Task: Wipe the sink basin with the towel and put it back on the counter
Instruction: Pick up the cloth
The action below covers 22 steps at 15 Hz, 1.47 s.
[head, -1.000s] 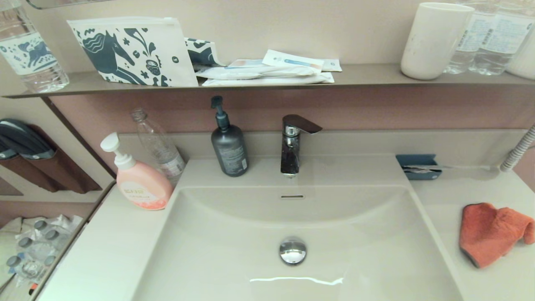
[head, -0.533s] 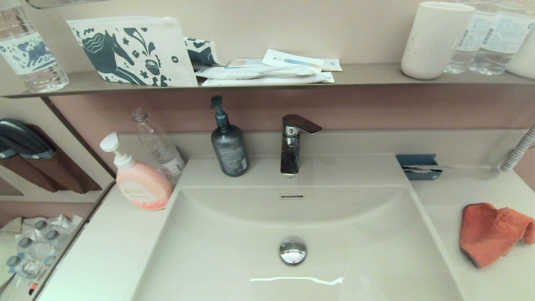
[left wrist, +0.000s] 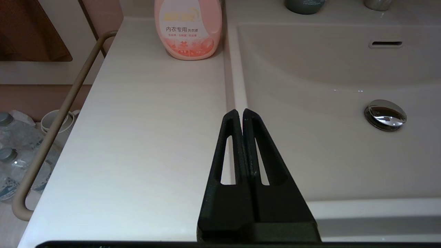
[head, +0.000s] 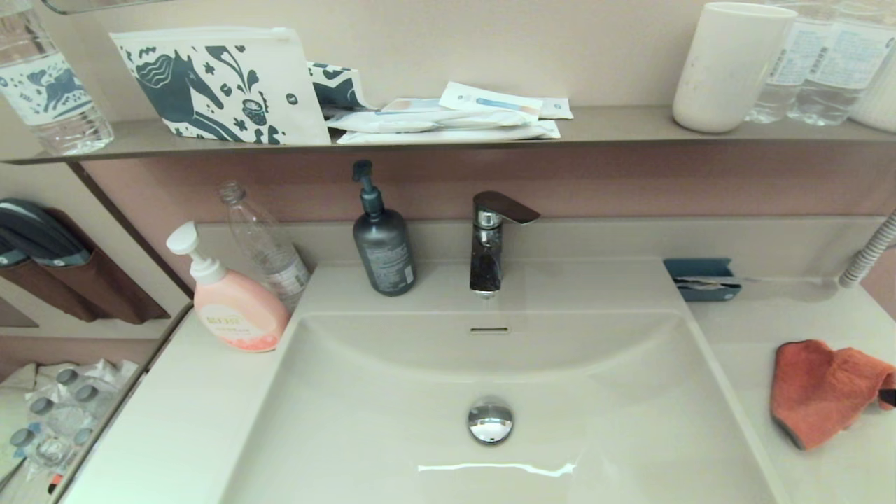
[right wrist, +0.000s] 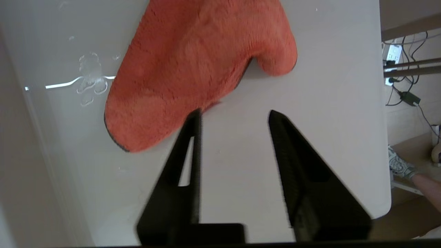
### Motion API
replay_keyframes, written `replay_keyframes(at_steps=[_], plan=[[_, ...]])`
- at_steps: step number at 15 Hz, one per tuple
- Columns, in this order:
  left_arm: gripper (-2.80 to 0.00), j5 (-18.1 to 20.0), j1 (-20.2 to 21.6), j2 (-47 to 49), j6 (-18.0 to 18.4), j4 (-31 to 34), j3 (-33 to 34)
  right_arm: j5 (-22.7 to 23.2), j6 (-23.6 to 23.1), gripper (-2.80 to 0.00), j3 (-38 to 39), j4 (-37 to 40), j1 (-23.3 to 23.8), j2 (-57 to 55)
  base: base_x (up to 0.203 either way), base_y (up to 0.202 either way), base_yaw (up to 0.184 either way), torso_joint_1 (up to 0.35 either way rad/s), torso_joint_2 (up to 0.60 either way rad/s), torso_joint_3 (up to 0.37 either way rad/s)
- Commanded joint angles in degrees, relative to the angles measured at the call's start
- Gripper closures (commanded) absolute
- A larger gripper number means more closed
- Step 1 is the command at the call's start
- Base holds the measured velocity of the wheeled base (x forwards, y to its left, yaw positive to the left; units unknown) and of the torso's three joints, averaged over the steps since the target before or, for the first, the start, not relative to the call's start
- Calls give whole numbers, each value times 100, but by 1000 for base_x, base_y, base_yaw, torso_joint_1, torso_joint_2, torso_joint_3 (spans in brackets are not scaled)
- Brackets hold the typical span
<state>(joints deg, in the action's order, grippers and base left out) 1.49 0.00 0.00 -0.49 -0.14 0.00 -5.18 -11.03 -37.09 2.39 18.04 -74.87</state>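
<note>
The orange-red towel lies crumpled on the counter to the right of the sink basin. In the right wrist view the towel fills the upper part, and my right gripper hovers open over bare counter just short of it, one fingertip at the towel's edge. A dark tip of that gripper peeks in at the head view's right border. My left gripper is shut and empty above the counter left of the basin. The chrome drain plug sits in the basin floor.
A pink pump bottle, a clear bottle and a dark dispenser stand left of the tap. A blue holder sits behind the towel. The wall shelf carries a cup and bottles. The counter's right edge is close.
A dark tip of my right gripper has come into the head view at the right border beside the towel. The towel and all else stay put.
</note>
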Motion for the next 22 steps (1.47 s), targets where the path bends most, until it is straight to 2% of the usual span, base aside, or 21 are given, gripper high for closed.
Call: replay_keyframes(at_steps=[1, 6, 10, 16, 17, 22], plan=[[0, 1, 0, 9, -4, -3, 0, 6, -120, -280, -218, 46, -11, -324, 0, 0, 0, 0, 0, 0], [0, 1, 0, 9, -3, -3, 0, 0, -502, -280, -363, 39, 56, -1037, 0, 0, 0, 0, 0, 0], [0, 1, 0, 9, -4, -3, 0, 155, -506, -280, -368, -738, 76, -1403, 0, 0, 0, 0, 0, 0], [0, 1, 0, 9, -2, -3, 0, 385, -567, -280, -347, -1371, 59, -1956, 0, 0, 0, 0, 0, 0], [0, 1, 0, 9, -3, -3, 0, 397, -567, 0, -319, -1379, 60, -1996, 0, 0, 0, 0, 0, 0], [0, 4, 0, 9, -4, -3, 0, 413, -558, 0, -264, -1381, 97, -2003, 0, 0, 0, 0, 0, 0]])
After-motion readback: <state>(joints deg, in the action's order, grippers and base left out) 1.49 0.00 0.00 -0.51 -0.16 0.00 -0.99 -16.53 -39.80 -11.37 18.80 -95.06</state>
